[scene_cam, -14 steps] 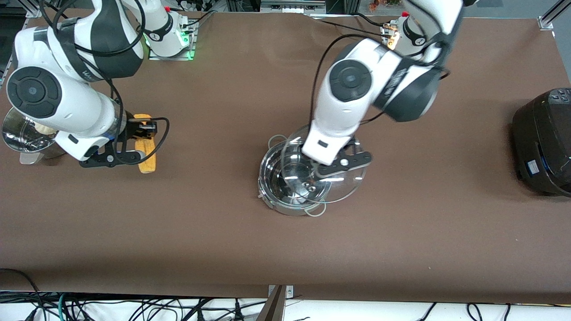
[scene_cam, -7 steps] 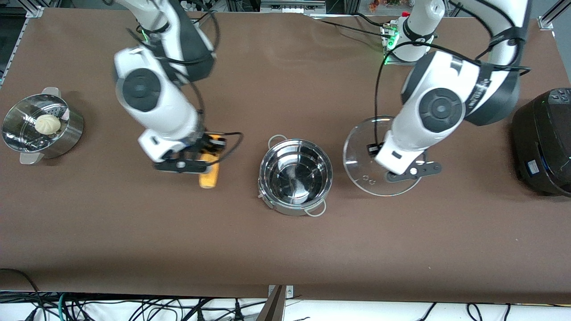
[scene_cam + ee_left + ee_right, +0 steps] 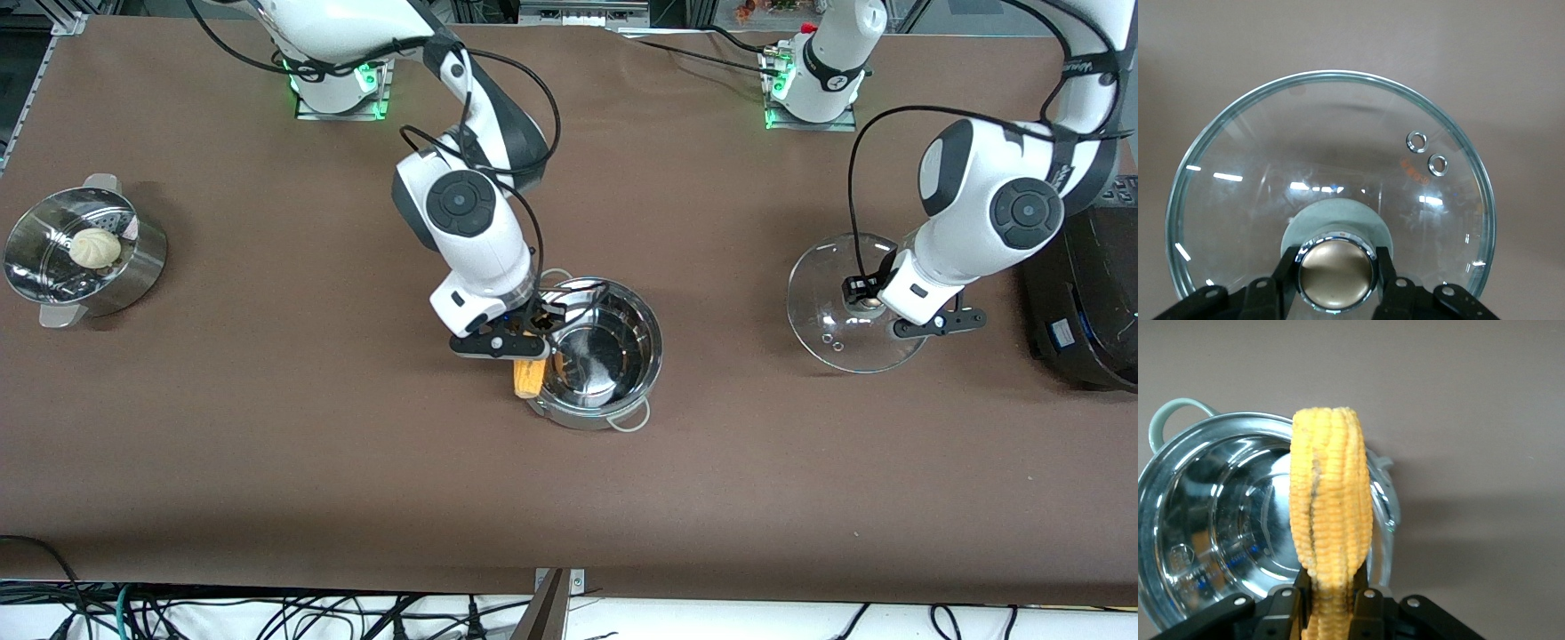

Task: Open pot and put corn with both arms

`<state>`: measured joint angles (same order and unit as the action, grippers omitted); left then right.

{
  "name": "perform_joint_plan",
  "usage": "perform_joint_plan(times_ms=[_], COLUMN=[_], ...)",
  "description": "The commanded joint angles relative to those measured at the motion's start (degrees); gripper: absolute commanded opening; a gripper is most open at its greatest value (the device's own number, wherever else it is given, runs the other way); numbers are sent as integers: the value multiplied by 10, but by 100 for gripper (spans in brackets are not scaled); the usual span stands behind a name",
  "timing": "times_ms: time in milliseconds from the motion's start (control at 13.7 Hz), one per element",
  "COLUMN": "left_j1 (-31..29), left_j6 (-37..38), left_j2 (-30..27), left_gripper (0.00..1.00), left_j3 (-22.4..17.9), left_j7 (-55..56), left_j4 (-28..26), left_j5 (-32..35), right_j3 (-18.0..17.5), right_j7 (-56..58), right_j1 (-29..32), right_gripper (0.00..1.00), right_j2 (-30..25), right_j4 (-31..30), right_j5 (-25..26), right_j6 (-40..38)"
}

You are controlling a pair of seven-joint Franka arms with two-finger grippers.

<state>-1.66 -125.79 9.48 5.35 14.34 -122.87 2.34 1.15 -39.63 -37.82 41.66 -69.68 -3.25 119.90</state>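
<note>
The shiny steel pot (image 3: 613, 307) stands open and empty at mid-table; it also shows in the right wrist view (image 3: 1211, 527). My right gripper (image 3: 526, 342) is shut on the yellow corn cob (image 3: 529, 375) and holds it over the pot's rim on the side toward the right arm's end; the cob shows in the middle of the right wrist view (image 3: 1330, 520). My left gripper (image 3: 876, 307) is shut on the tan knob (image 3: 1337, 270) of the clear glass lid (image 3: 845, 342), which is held above the table toward the left arm's end, beside the black cooker. The lid (image 3: 1305, 167) is tilted.
A steel steamer pot (image 3: 133, 267) with a white bun (image 3: 94, 247) stands at the right arm's end. A large black cooker (image 3: 1089, 302) stands at the left arm's end, close to the left arm. The table's front edge runs along the bottom.
My left gripper has lifted the lid off the pot and carried it toward the cooker. My right gripper has carried the corn from near the steamer to the pot's rim.
</note>
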Motion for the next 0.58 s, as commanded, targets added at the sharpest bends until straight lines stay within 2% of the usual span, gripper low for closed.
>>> perform_joint_plan(times_ms=[0,146,365,438,510], left_j1=[-21,-29,-30,-30,-30], left_j6=[-100,-134,-166,-166,-166], left_j2=[11,48,82,83,83], left_gripper=[0,0,0,13,50], left_j3=[9,9,10,9,10], left_j7=[-18,-24,-26,-34,-43], left_j4=[-64,-63,-62,-62,-62], left_j5=[6,6,7,7,7], right_j3=[4,3,3,3,3], right_j7=[-8,-8,-9,-13,-26], right_j1=[-14,-17,-37,-43,-44], right_gripper=[6,7,7,7,7], right_j2=[46,61,67,67,67], right_j4=[46,46,45,44,44], right_j5=[-4,-6,-6,-10,-16], right_j6=[25,67,68,68,69])
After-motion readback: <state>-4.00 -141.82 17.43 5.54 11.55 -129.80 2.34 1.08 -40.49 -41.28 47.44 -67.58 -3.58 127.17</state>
